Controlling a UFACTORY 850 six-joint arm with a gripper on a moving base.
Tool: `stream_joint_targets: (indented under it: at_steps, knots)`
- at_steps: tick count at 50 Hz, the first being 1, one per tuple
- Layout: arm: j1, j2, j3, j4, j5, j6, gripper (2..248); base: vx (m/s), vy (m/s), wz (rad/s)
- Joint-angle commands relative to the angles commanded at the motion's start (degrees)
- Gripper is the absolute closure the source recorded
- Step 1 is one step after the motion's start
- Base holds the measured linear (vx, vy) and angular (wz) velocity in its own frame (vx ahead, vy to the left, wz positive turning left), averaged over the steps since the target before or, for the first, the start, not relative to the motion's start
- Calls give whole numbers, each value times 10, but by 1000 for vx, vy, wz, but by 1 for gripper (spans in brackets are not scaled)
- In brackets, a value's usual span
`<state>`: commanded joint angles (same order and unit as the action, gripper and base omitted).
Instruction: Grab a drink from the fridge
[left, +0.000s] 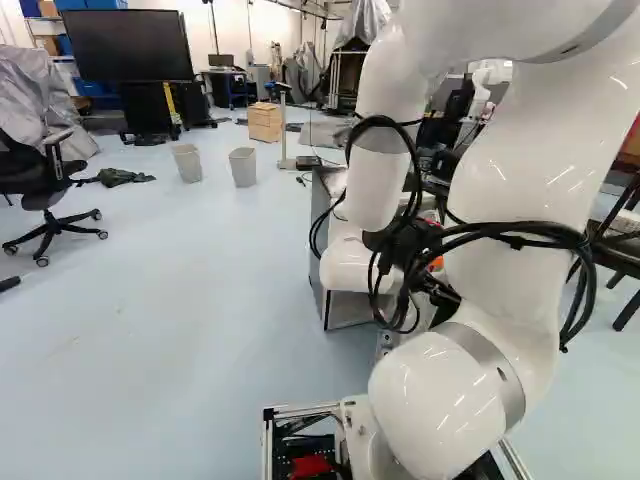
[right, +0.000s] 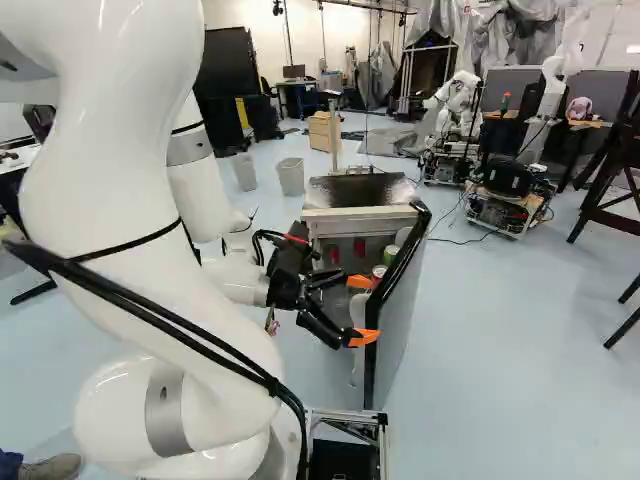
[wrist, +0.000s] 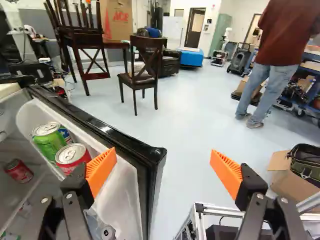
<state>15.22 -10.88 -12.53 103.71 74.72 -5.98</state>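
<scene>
The blue can (wrist: 65, 133) is mostly hidden behind the green can (wrist: 48, 142), and the lower end of the red can (wrist: 73, 157) is out of sight. These drinks stand in the open fridge door (right: 400, 300) at about ten o'clock from the tool (right: 362, 310) — lids up, long axes vertical. A darker red can (wrist: 20, 171) sits deeper in the fridge (right: 355, 190), its tilt hard to judge. The tool's fingers are spread wide — the door's corner shows between them.
</scene>
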Motion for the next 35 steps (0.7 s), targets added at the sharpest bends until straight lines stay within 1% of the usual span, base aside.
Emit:
stream_joint_targets:
  at_steps: [19, 35]
  knots:
    - [-90, -16, -35, 0, 0, 0, 3, 0, 0, 0]
    - [-166, -34, -74, 0, 0, 0, 3, 0, 0, 0]
